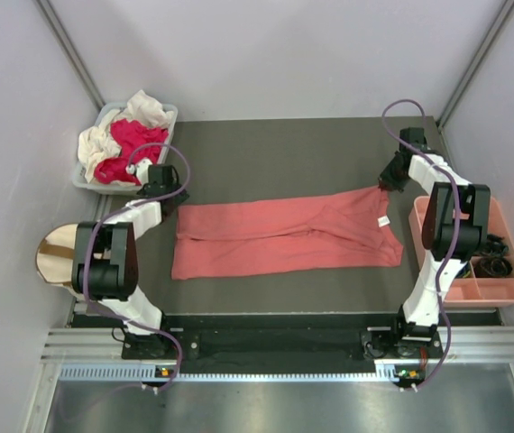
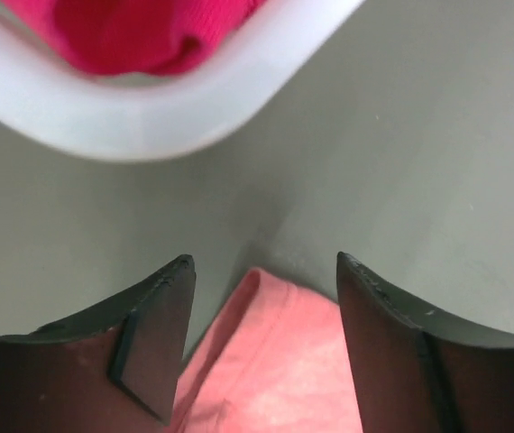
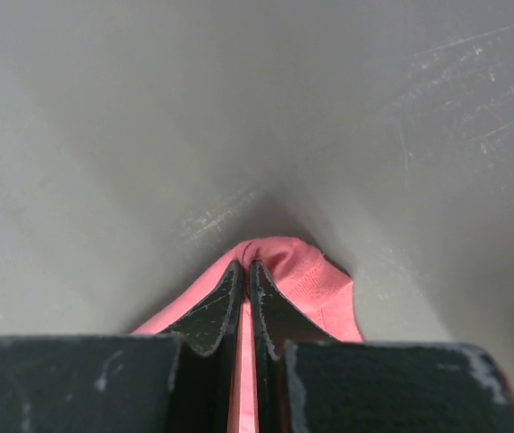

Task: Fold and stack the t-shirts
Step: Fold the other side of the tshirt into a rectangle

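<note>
A salmon-pink t-shirt [image 1: 284,236] lies folded lengthwise across the dark mat, its white neck label [image 1: 384,220] near the right end. My left gripper [image 1: 171,197] stands open over the shirt's far left corner [image 2: 284,361]; in the left wrist view the fingers [image 2: 264,262] straddle that corner without touching it. My right gripper [image 1: 386,185] is shut on the shirt's far right corner, and the right wrist view shows the cloth [image 3: 316,280] pinched between the closed fingertips [image 3: 247,264]. A magenta-red t-shirt [image 1: 131,144] and a cream-white one [image 1: 144,110] lie heaped in a bin.
The pale plastic bin [image 1: 169,115] sits at the back left, its rim [image 2: 149,117] close ahead of the left fingers. A salmon-pink compartment tray [image 1: 509,290] stands at the right edge beside the right arm. A round tan object [image 1: 54,257] sits at the left edge.
</note>
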